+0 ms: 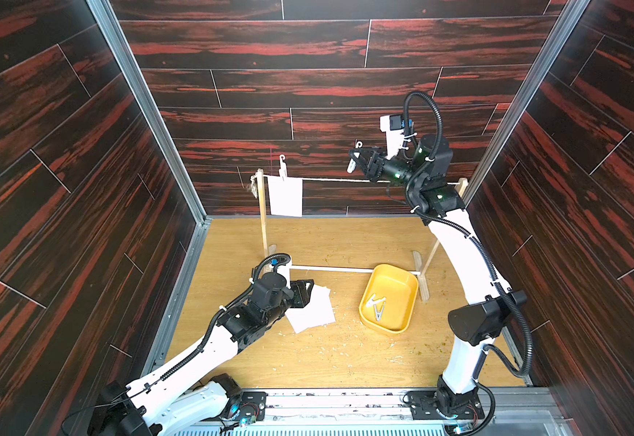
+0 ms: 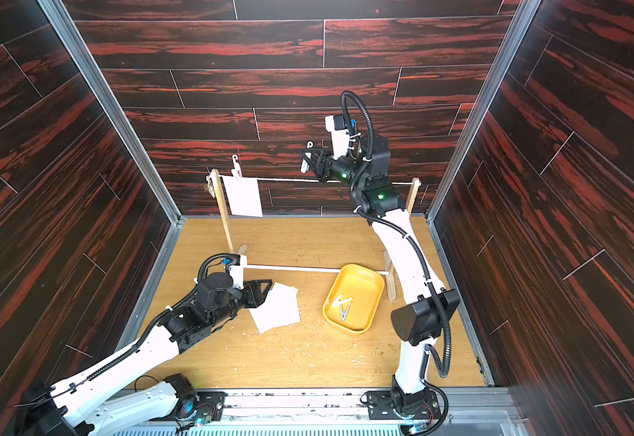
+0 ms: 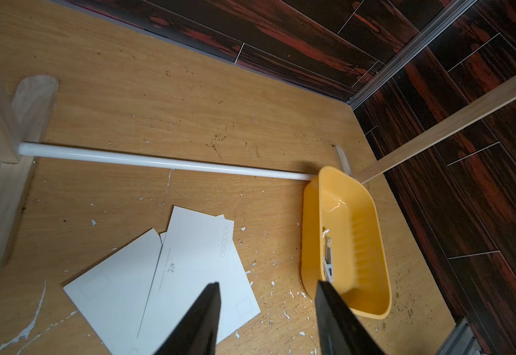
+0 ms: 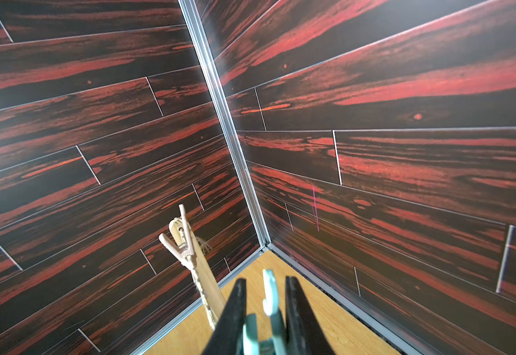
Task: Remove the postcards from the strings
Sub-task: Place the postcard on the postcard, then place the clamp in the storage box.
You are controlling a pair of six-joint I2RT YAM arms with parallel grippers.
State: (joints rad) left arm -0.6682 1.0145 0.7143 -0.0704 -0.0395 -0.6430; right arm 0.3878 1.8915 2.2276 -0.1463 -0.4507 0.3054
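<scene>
Right gripper (image 1: 357,160) above string (image 1: 330,180), pinching held clothespin (image 4: 269,295). Right wrist view shows pin between my fingers; top views show only sliver.

Left gripper (image 3: 268,284) spread, holding nothing, low over loose postcards (image 3: 189,270) on surface (image 1: 307,362) below string. Left wrist view shows faint print on cards; in top views they look plain white.

Hanging postcard (image 1: 286,196) on string under pinned clothespin (image 1: 282,168), just beside post (image 1: 260,204). String bare from there to right gripper.

Yellow tray (image 1: 398,287) below string, two loose clothespins (image 1: 377,306) inside.
</scene>
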